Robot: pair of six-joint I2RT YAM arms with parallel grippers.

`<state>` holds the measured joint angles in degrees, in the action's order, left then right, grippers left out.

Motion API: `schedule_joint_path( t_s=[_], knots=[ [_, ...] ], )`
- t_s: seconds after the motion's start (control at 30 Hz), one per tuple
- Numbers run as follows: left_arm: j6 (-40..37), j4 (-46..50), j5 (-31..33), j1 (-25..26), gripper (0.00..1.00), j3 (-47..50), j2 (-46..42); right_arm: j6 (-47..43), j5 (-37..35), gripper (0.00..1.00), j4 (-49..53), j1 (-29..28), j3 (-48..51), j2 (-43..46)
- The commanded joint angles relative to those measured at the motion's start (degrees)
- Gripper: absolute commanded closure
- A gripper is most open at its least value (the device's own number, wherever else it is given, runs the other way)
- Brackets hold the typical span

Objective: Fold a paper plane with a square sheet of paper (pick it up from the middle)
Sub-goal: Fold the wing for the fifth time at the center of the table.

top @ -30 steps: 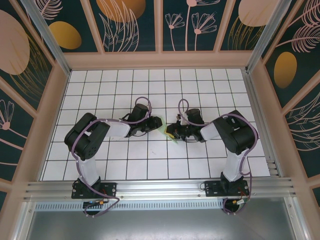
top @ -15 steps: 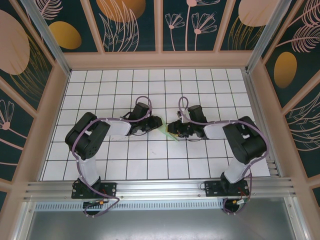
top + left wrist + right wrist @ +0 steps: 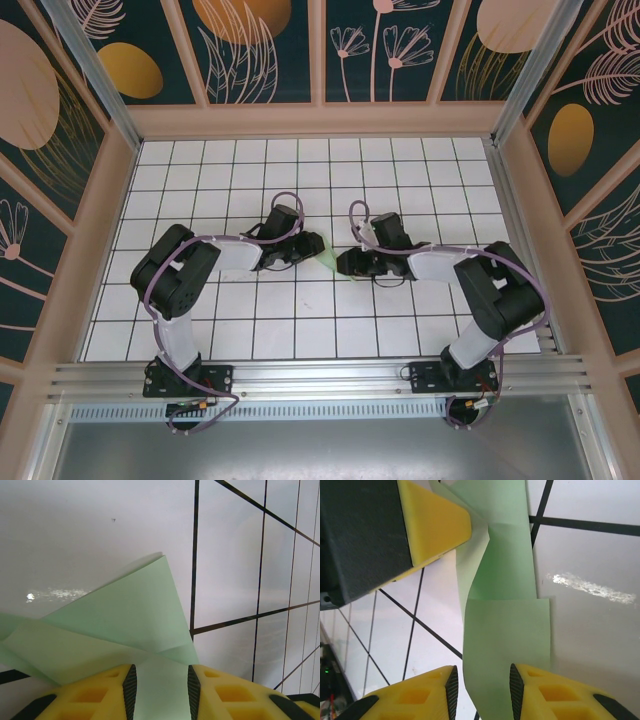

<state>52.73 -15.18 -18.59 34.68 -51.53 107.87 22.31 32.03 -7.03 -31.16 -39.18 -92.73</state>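
Setting: white gridded counter (image 3: 300,170) inside a booth with dark floral walls.

Left hand (image 3: 160,672): jaws part shut. The green sheet (image 3: 125,620) runs through the gap and spreads ahead of the fingertips, with a folded flap rising to a point beyond. No pinch is evident.

Right hand (image 3: 481,672): jaws apart, released. A strip of the sheet lies between the fingers and climbs away toward the left hand's yellow finger (image 3: 432,525), which touches its far end.

Position: seen from above, the two hands meet tip to tip mid-counter, with the sheet just between them and partly under both.

Change: the right jaws have widened over the last second and that arm's elbow has swung outward. The left hand is unchanged.

Reading: the right hand has likely let go after pressing a crease. The sheet is part-folded with no dart shape yet, so further folds remain.
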Motion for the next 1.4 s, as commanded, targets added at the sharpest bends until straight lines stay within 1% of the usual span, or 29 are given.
schedule_joint_path(
  t_s=[0.0, 0.07, 0.27, 0.6, 0.8, 0.97, 1.03, 1.17, 1.27, 1.37],
  knots=[
    [-0.7, 3.29, 3.2, -0.06, 0.64, -0.13, 3.57, -3.95, -3.01, 0.65, 2.13, -1.75, -2.39, -0.31],
    [-0.7, 3.4, 3.21, -0.05, 0.64, -0.07, 3.52, -5.52, -3.84, 0.66, 1.66, -2.42, -2.59, -0.83],
    [-0.69, 3.4, 3.21, -0.05, 0.64, -0.14, 3.75, -11.83, -7.06, 0.72, -4.18, -4.79, -0.25, 0.28],
    [-0.79, 3.53, 3.05, -0.05, 0.64, -0.24, 3.76, -16.56, -11.36, 0.75, -3.35, -5.3, 0.48, 0.05],
    [-0.76, 3.67, 3.05, -0.11, 0.64, -0.34, 3.91, -17.91, -9.93, 0.74, -2.57, -5.53, 1.13, 0.19],
    [-0.79, 3.67, 3.11, -0.09, 0.64, -0.42, 3.76, -17.73, -9.17, 0.75, -2.75, -5.69, 0.6, -1.6],
    [-0.77, 3.77, 3.12, -0.06, 0.64, -0.44, 3.66, -17.57, -9.09, 0.77, -3.14, -5.8, 0.61, -2.18],
    [-0.86, 3.82, 3.03, -0.05, 0.64, -0.55, 3.39, -17.05, -8.97, 0.86, -3.82, -5.7, 0.59, -2.77],
    [-0.91, 4.0, 3.11, -0.06, 0.64, -0.83, 2.97, -16.27, -7.02, 0.92, -4.76, -5.34, 1.02, -2.74],
    [-1.27, 4.45, 3.32, -0.05, 0.64, -1.4, 2.05, -14.86, -4.22, 0.96, -6.0, -4.24, 1.64, -2.87]
  ],
)
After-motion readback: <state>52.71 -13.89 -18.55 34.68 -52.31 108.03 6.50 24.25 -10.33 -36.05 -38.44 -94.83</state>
